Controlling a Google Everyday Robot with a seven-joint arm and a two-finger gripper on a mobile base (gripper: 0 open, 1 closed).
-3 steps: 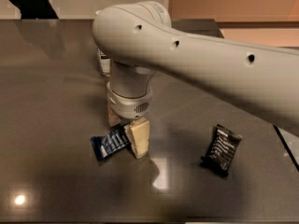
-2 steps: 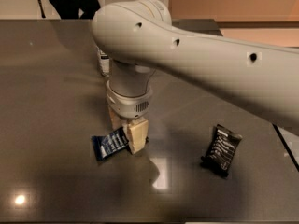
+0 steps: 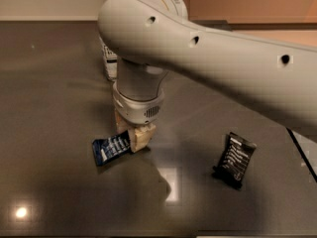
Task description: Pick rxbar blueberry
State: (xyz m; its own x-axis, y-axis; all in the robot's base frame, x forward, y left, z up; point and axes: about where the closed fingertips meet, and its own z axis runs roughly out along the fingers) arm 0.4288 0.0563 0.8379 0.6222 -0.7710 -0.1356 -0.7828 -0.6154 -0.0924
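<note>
Gripper [image 3: 132, 139] is down at the tabletop [image 3: 54, 113], pointing straight down from the white arm [image 3: 213, 53]. The rxbar blueberry [image 3: 111, 149] sticks out just left of the gripper, its right end held in the gripper's tan tip. The gripper has closed on it. A black-wrapped bar [image 3: 235, 159] lies well right of the gripper.

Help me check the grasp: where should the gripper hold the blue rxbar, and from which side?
Probably across its narrow width, from straight above: the rxbar blueberry lay flat on the table before the gripper closed, so only its long edges could be pinched. The gripper is low at its right end.
</note>
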